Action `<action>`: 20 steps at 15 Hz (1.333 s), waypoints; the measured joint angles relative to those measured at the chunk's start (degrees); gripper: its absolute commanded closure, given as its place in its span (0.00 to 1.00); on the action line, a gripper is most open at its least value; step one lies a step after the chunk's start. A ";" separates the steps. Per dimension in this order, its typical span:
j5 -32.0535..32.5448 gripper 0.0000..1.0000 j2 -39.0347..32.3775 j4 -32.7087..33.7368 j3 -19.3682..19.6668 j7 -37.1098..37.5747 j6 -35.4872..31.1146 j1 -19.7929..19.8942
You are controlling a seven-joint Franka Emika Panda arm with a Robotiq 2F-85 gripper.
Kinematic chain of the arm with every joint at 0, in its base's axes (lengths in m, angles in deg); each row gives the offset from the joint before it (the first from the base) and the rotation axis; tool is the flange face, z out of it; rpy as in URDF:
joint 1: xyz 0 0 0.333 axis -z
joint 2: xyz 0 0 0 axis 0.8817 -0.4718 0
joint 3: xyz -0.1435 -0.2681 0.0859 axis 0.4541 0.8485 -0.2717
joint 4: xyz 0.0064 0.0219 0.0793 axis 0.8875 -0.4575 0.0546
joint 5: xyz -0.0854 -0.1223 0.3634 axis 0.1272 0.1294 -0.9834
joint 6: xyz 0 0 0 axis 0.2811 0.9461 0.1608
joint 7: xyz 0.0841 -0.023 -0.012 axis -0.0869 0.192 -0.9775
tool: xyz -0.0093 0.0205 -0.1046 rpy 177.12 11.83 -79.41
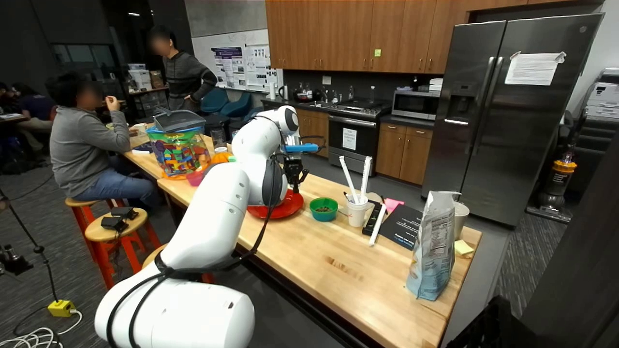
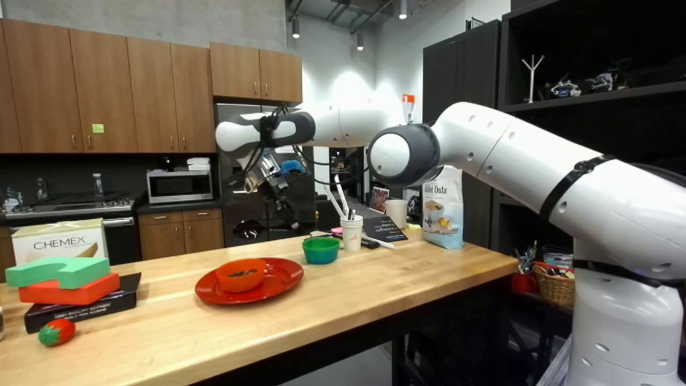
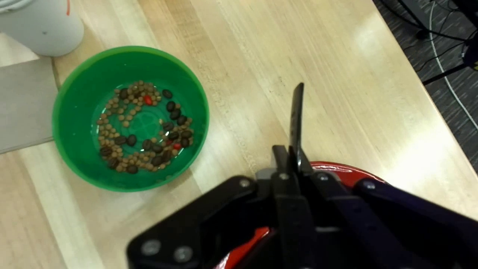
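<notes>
My gripper is shut on a thin dark utensil that stands up edge-on between the fingertips. In an exterior view the gripper is above the table, and a dark, rounded, spoon-like end shows to its left. A green bowl with lentils, dark beans and a few red pieces stands beside the gripper, apart from it. A red plate bears an orange bowl with dark contents. In the wrist view the gripper hides most of the plate, and the orange bowl does not show.
A white cup stack with pens and white sticks stands next to the green bowl. An oats bag stands near the table's end. Foam blocks on a black box and a toy strawberry lie farther along. A person sits at the table.
</notes>
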 measured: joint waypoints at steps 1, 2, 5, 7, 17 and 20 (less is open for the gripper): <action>-0.09 0.99 0.25 0.58 -0.14 -0.67 0.29 -0.18; -0.22 0.99 0.39 1.06 -0.37 -1.54 0.48 -0.33; -2.07 0.99 -0.40 3.53 -1.98 -5.05 2.60 -0.47; -4.21 0.99 -1.36 4.78 -3.05 -6.36 3.85 -0.49; -7.30 0.99 -7.06 8.12 -3.58 -0.69 12.15 -0.61; -7.24 0.99 -7.90 8.18 -3.57 0.92 13.83 -0.87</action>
